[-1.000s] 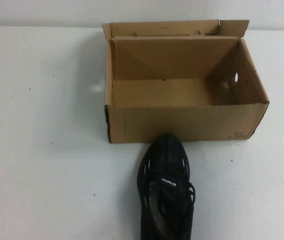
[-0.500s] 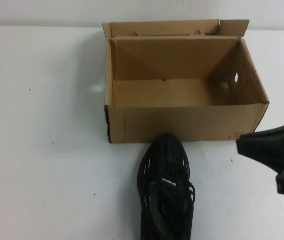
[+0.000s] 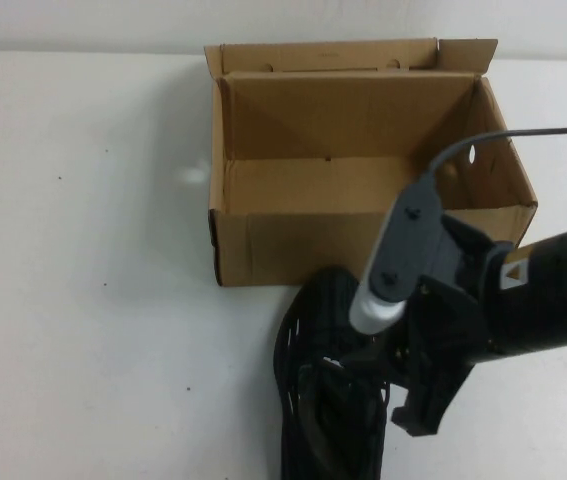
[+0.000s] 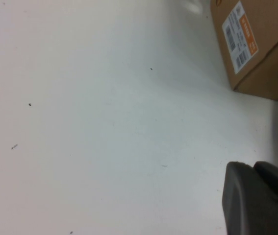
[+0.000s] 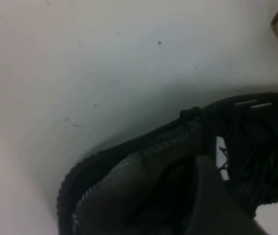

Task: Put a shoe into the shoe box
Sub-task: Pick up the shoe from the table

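Observation:
The black shoe (image 3: 313, 350) lies on the white table, its toe touching the front wall of the open brown shoe box (image 3: 363, 245). My right gripper (image 3: 395, 388) hangs low over the shoe's laces and opening, coming in from the right. In the right wrist view the shoe (image 5: 143, 161) fills the lower part of the picture. The right gripper (image 5: 246, 210) is open there, with one finger (image 5: 210, 196) over the shoe's opening. My left gripper (image 4: 254, 169) shows only in the left wrist view, shut and empty above bare table, left of the box (image 4: 266, 49).
The box's lid flap (image 3: 343, 55) stands up at the back, and a round hole (image 3: 471, 155) is in its right end wall. A label (image 4: 239, 34) is on its left end. Bare white table (image 3: 83, 300) spreads to the left.
My right arm has swept in from the right edge to above the shoe, now covering its right side. The shoe and the box have not moved.

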{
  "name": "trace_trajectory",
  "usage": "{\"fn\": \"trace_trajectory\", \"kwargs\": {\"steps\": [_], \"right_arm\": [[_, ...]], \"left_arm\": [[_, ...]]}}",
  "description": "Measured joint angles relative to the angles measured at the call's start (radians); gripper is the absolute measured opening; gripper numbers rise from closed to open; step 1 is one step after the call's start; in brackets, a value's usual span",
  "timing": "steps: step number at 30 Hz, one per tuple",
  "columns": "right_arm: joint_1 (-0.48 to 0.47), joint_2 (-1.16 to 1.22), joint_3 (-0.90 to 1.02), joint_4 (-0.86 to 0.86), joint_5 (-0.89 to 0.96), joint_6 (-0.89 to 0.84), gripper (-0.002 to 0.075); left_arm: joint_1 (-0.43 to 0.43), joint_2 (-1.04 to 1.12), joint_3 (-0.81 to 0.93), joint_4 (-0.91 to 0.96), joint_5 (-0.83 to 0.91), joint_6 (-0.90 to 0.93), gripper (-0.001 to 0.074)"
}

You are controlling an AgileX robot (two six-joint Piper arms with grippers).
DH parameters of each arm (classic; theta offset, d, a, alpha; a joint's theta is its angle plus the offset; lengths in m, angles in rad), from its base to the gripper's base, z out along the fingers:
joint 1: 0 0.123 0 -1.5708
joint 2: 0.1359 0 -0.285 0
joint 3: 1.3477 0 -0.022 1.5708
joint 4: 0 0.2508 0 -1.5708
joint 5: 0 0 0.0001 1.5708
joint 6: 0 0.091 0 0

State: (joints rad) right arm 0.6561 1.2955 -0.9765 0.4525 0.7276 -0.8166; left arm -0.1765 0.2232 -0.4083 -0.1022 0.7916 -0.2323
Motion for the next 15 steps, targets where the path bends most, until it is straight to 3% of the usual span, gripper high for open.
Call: {"fn": "trace_trajectory", "kwargs": {"steps": [8, 15], "right_arm": [[0.061, 0.175, -0.099, -0.136, -0.015, 0.095, 0.0362], [0.065, 0.303, -0.117, -0.212, -0.029, 0.098, 0.0378]], "left_arm": [[0.0, 0.0, 0.0, -0.007, 0.001, 0.0, -0.0003], [0.0, 0.0, 0.0, -0.008, 0.001, 0.0, -0.0003]]}}
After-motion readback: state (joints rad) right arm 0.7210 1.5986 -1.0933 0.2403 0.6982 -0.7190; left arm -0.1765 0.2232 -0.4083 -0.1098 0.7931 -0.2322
